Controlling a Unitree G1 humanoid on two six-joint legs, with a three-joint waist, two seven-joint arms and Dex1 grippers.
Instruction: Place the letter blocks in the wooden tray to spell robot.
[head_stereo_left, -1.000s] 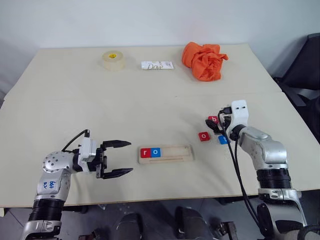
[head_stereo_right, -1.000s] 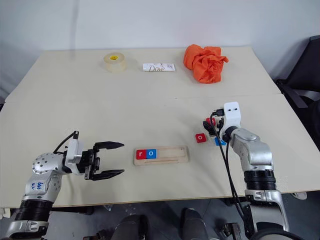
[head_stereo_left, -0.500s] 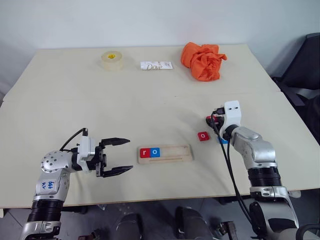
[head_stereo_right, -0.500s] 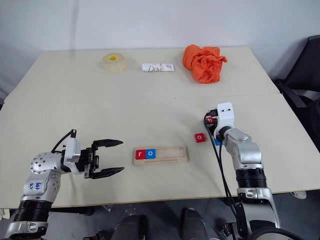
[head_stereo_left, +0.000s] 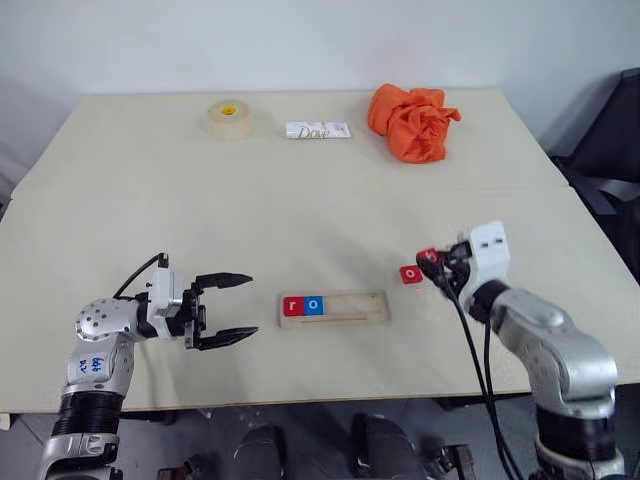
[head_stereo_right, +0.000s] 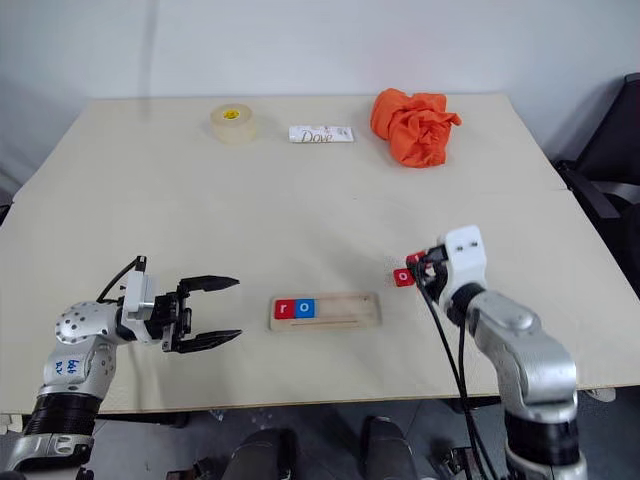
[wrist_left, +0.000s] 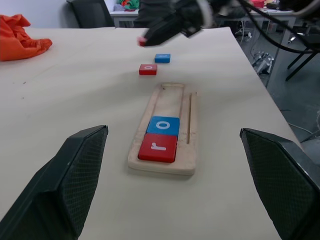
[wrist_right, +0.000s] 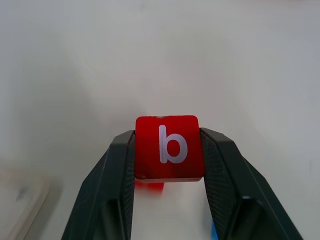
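The right gripper pinched the red "b" block; the left gripper stood spread beside the tray reading "r", "o".

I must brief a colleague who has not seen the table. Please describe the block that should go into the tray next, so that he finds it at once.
Start at the wooden tray, which holds a red r and a blue o. To its right, the right gripper holds the red b block above the table; the red o block nearby lies flat and untouched.
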